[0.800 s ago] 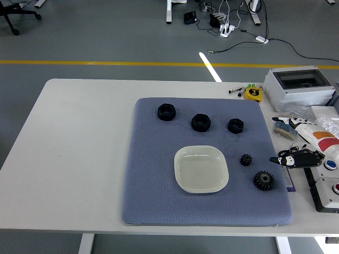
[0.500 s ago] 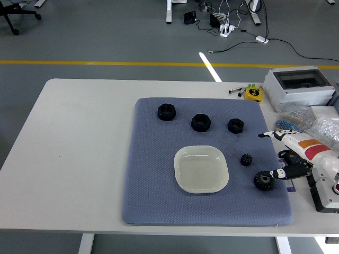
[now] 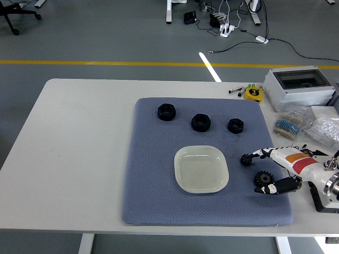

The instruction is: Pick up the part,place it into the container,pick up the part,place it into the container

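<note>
Broadly, the white table (image 3: 79,159) carries a blue-grey mat (image 3: 159,180) that lies flat across its middle and right part. On the mat, toward the near side, sits an empty pale dish (image 3: 201,169), upright and clear of the parts around it. Along the far side of the mat stand three black nuts in a row: one at the left (image 3: 166,111), one in the middle (image 3: 201,122) and one at the right (image 3: 235,125), all well apart from the dish. At the table's far right corner stands a grey box (image 3: 296,87) with a clear lid, and a yellow tape measure (image 3: 253,93) lies just beside it. The right robot hand (image 3: 275,169) reaches in from the right edge over the mat's right side, its fingers spread apart and holding nothing. One white-tipped finger (image 3: 259,154) points at the small gear (image 3: 246,159), and the lower black finger (image 3: 275,187) lies at the large gear (image 3: 263,179); whether either finger touches its gear cannot be told. Both gears rest on the mat to the right of the dish, the small one farther back
</note>
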